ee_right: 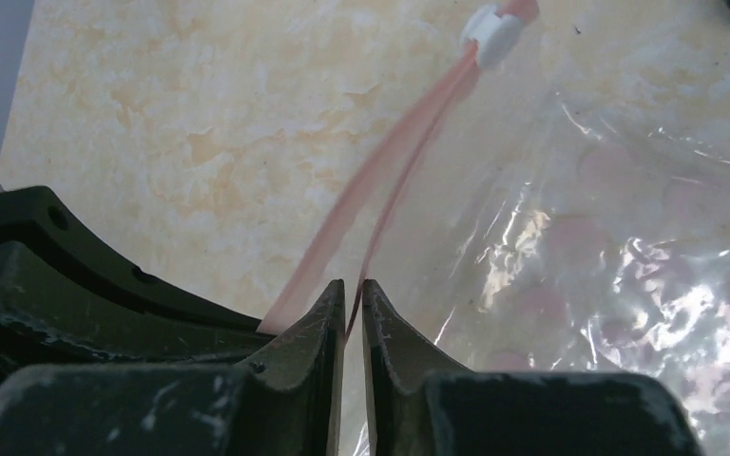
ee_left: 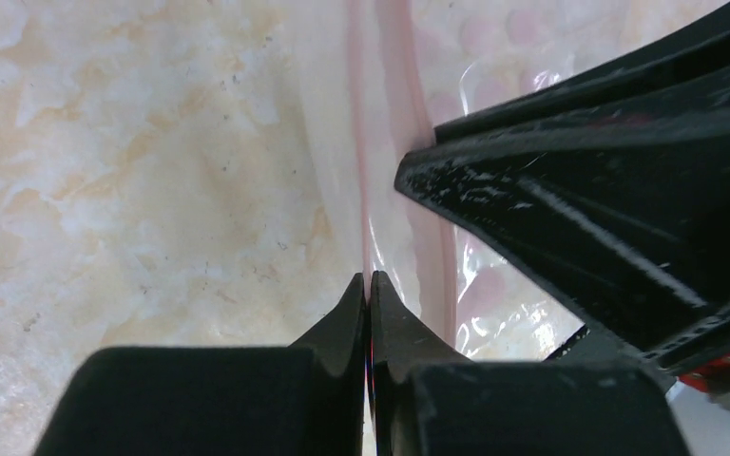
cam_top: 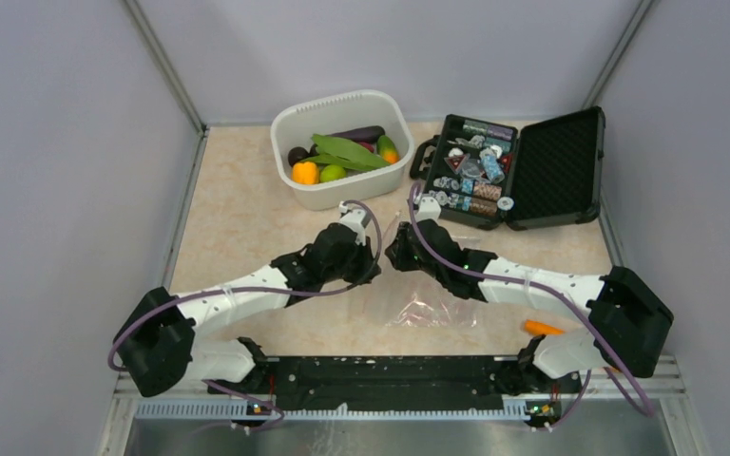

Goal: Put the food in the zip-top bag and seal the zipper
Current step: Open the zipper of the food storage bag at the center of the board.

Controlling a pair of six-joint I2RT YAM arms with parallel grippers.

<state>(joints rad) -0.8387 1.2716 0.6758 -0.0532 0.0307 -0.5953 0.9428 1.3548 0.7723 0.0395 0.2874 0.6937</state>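
The zip-top bag (cam_top: 428, 309) is held up at its mouth, empty, between the two arms. Its mouth stands parted, so the pinkish zipper (ee_right: 390, 161) shows as two strips with a white slider (ee_right: 492, 33) at the far end. My left gripper (ee_left: 369, 280) is shut on one strip of the zipper (ee_left: 356, 142). The other strip runs into the narrow gap of my right gripper (ee_right: 347, 285), whose jaws stand slightly apart. Both grippers meet over the bag's mouth, left gripper (cam_top: 373, 256) beside right gripper (cam_top: 394, 255). The food (cam_top: 342, 152) sits in a white tub.
The white tub (cam_top: 342, 103) stands at the back centre. An open black case (cam_top: 523, 171) with chips and small bits is at the back right. A small orange piece (cam_top: 542, 328) lies beside the right arm's base. Grey walls close in both sides.
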